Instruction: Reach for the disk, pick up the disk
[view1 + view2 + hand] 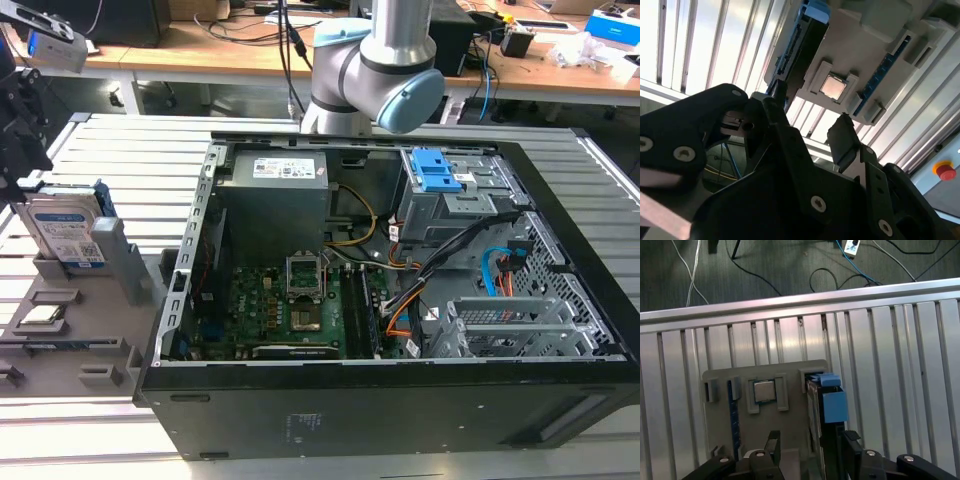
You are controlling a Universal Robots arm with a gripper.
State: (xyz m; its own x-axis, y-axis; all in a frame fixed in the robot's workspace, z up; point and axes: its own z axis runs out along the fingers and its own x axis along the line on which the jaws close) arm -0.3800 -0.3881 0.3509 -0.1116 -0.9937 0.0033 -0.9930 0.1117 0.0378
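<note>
The disk (62, 232) is a silver hard drive with a white-and-blue label and blue side rails. It stands on edge in a grey holder (110, 262) at the exterior view's left. My black gripper (25, 178) hangs just above its top edge. In the first wrist view the gripper (811, 447) is open, with one finger (772, 444) on each side of the disk (815, 410) and its blue rail (834, 401). No finger touches the disk. The second wrist view shows the open gripper (810, 120) a short way off the disk (799, 55).
A small square silver chip (764, 391) sits in the holder beside the disk. An open black computer case (400, 300) fills the middle of the slatted aluminium table (130, 150). The arm's base (375, 70) stands behind the case. A red button (946, 171) lies off the table.
</note>
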